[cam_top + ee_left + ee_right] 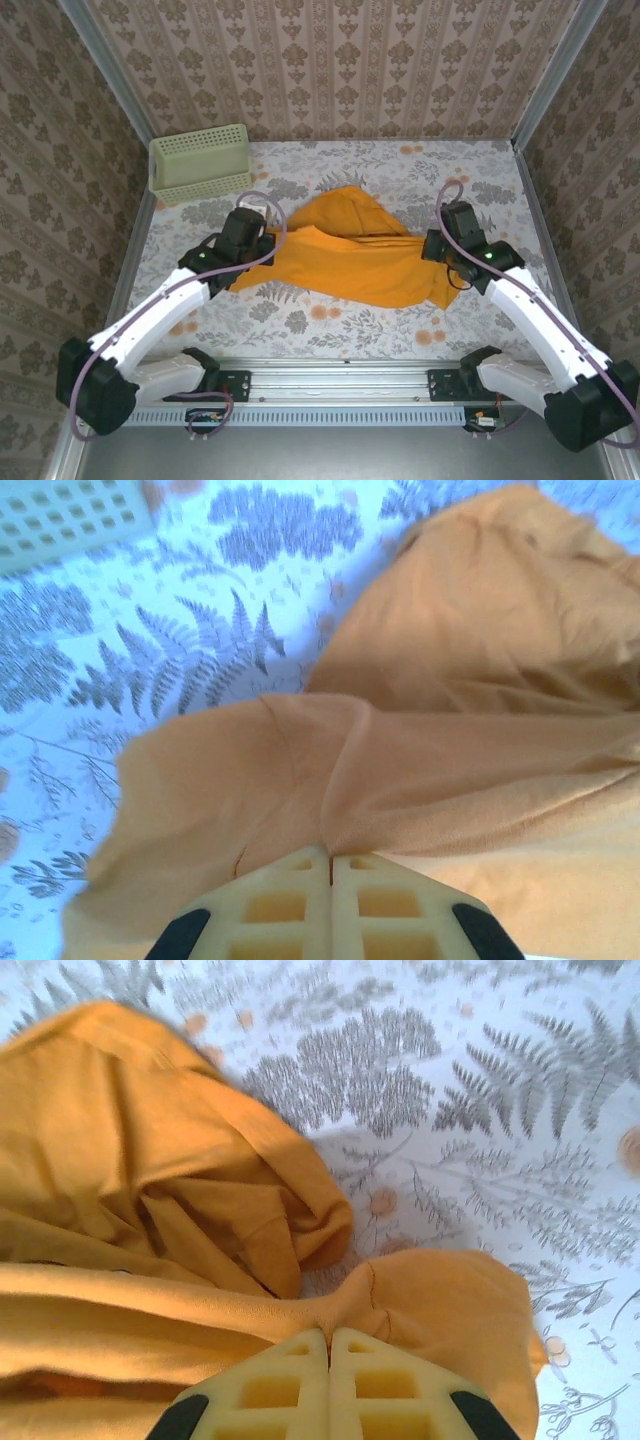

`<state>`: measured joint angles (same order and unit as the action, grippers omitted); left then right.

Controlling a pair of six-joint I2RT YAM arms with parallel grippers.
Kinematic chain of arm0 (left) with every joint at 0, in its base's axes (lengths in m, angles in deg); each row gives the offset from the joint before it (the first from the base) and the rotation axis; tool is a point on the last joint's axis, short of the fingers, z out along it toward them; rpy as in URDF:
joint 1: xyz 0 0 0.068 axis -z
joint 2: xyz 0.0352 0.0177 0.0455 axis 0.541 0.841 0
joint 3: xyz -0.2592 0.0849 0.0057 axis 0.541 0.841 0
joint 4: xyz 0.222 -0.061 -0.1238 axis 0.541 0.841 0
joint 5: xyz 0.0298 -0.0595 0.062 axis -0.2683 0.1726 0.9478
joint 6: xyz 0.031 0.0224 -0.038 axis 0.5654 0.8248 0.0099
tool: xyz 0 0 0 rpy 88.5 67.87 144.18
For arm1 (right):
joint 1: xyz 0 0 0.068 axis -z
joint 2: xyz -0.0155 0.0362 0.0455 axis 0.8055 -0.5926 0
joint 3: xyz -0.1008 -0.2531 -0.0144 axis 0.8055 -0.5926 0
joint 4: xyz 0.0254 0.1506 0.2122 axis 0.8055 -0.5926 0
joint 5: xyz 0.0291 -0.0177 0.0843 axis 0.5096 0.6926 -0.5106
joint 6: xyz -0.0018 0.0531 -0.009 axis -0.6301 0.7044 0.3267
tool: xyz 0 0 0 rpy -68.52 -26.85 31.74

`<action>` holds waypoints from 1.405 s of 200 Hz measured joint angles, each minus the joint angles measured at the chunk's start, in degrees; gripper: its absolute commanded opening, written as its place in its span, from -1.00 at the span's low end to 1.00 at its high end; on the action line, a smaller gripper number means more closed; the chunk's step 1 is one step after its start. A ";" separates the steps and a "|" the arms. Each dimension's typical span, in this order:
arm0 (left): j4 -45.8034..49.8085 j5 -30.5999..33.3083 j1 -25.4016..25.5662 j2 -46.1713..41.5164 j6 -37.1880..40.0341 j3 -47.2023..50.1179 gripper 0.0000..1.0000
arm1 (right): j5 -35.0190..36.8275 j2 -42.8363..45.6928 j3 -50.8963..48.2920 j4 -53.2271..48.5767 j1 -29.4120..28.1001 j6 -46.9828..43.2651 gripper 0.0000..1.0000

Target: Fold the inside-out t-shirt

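Arms: your left arm (150, 320) and right arm (545, 320) both reach out from the near edge and angle in toward each other, with the wrists well above the bench (330, 320).

Left end effector: your left end effector (266, 248) has its fingers pressed together on the shirt's left edge. In the wrist view (330, 855) the cloth puckers right at the tips, so that looks like a real pinch.

Right end effector: same deal. Your right end effector (432, 246) is clamped on the right end of the shirt, and the fabric gathers into the closed tips (328, 1332).

Shirt: the shirt (350, 250) sits mid-bench, strung between your two grips, with a loose hump bunched up toward the back. You get plain orange on every face, no lettering anywhere, so I can't tell which side is out.

Progress: early, I'd say. You've got a hold on both ends, but nothing's spread flat and there's no clean fold anywhere. Turning it right side out (if it needs that), flattening and the folds themselves all look to be ahead of you.

Basket: the green basket (200, 160) is at the far left corner, well apart from the shirt.
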<state>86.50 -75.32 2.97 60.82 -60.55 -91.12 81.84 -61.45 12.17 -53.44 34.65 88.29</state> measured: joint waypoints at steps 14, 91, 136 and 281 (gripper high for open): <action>0.81 0.57 -0.02 -3.02 1.05 -1.62 -1.00 | 0.48 1.75 3.28 -1.36 -0.02 -1.11 -1.00; 1.88 0.79 0.70 -10.12 6.78 -25.53 -1.00 | 0.39 5.55 34.67 -4.76 -3.34 -8.70 -1.00; 3.30 3.06 1.11 -8.61 7.69 -31.43 -1.00 | 0.50 6.29 39.89 -6.01 -4.15 -10.43 -1.00; 11.17 -4.39 -14.32 35.56 7.67 -91.89 -1.00 | 7.80 -10.62 49.00 -3.65 -35.08 -12.46 -1.00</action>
<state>97.67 -79.72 -11.35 96.39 -52.88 -183.00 89.65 -72.07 61.17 -57.09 -0.43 75.83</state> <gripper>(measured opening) 0.042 0.065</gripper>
